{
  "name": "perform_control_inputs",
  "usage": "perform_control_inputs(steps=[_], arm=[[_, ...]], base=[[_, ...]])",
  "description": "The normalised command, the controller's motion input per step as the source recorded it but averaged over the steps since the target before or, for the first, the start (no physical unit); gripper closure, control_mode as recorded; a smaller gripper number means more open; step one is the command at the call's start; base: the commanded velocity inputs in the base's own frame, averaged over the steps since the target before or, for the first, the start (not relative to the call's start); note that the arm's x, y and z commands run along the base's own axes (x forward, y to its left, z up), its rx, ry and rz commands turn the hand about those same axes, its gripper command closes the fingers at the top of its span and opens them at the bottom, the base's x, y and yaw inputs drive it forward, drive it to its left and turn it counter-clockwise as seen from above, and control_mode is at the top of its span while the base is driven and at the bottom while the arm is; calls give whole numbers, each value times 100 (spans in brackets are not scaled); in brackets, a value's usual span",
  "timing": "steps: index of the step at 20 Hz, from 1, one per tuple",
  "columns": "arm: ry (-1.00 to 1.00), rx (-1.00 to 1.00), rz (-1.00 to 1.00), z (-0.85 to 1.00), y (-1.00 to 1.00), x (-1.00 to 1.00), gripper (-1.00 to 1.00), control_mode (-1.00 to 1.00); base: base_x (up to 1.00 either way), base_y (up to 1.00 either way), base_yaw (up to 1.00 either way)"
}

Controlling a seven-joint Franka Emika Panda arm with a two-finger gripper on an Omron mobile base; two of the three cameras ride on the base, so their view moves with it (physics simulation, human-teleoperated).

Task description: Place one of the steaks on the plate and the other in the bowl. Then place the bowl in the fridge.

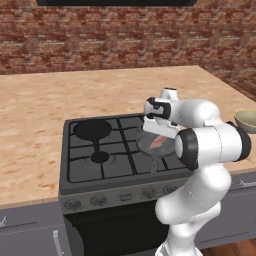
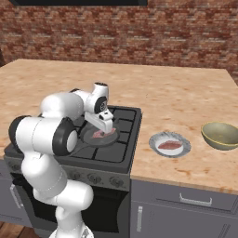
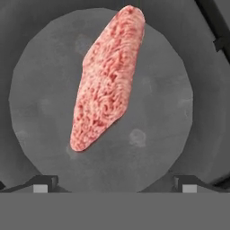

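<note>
A steak (image 1: 157,142) is seen in a grey pan (image 1: 146,143) under the tool (image 1: 159,131); the bowl (image 1: 247,120) is set at three o'clock on the table (image 1: 35,100).

A red brick wall (image 1: 100,35) runs behind a pale, speckled wooden counter (image 1: 30,110); a black gas stove (image 1: 107,170) sits set into it; grey cabinet drawers (image 2: 186,204) with silver handles line the front; wooden floor (image 1: 235,248) below.

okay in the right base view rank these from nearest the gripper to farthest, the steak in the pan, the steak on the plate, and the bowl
1. steak in the pan: right below the open gripper, on the stove.
2. steak on the plate: on the counter just past the stove's right edge.
3. bowl: farthest, on the counter beyond the plate, near the picture's right edge.
</note>
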Motion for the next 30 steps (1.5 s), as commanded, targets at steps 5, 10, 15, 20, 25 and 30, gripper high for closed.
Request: perform_control_inputs(steps=[5,10,15,20,25,30], arm=[[0,0,0,-18,0,16,-100,-100],[0,0,-4,-19,0,11,-100,-100],[0,0,-8,-12,0,11,-100,-100],[0,0,-10,-7,0,15,-100,-100],[0,0,-8,-11,0,13,-100,-100],[0,0,-4,-17,0,0,-100,-100]], base=[[0,0,0],[0,0,0],[0,0,0],[0,0,0],[0,0,0],[0,0,0]])
